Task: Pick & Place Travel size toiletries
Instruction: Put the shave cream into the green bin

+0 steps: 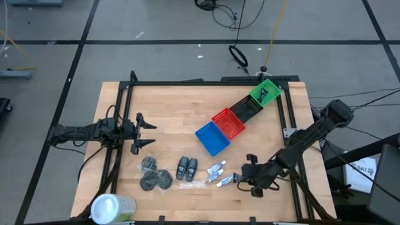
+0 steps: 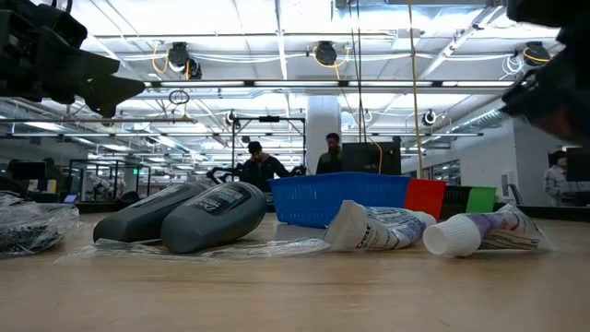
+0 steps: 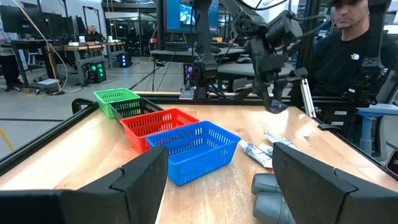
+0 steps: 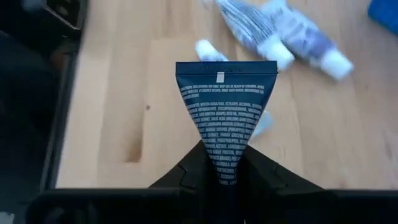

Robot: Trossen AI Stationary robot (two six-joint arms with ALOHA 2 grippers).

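Observation:
My right gripper hangs over the table's near right part, shut on a dark blue tube with white print. Below it lie three white tubes. To their left, two dark bottles lie on their sides next to three dark round discs. My left gripper waits open over the table's left side, touching nothing; its fingers frame the baskets. My right gripper pinches the dark blue tube between its two fingers at the narrow end. The wide flat crimped end sticks out ahead of the fingers. The tube is lifted clear of the table.
Blue, red, black and green baskets form a diagonal row toward the far right corner. A white-topped green container stands at the near left corner. A clear wrapper lies under the bottles. People show beyond the table.

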